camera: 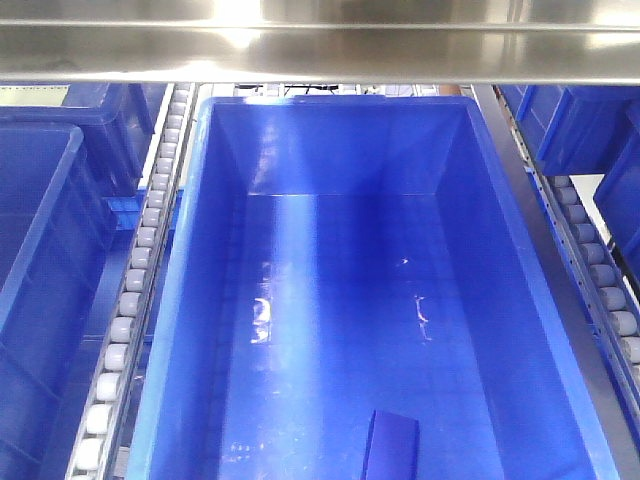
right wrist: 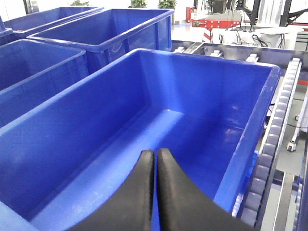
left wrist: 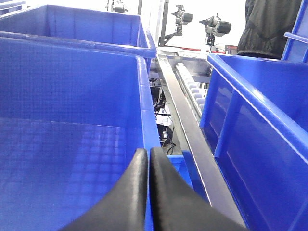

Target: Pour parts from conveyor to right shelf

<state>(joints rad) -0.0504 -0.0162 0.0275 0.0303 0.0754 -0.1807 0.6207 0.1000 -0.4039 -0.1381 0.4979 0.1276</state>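
Both tools have their black curved fingers pressed together on nothing: the left tool over a crate rim, the right tool above a deep glossy blue crate. On the right shelf, steel rails of white rollers flank the central crate; one blue block lies on its near floor.

The shelf is a steel rack with rails of white rollers flanking 1 deep blue crate. A small blue block lies on the crate floor, near the front edge.
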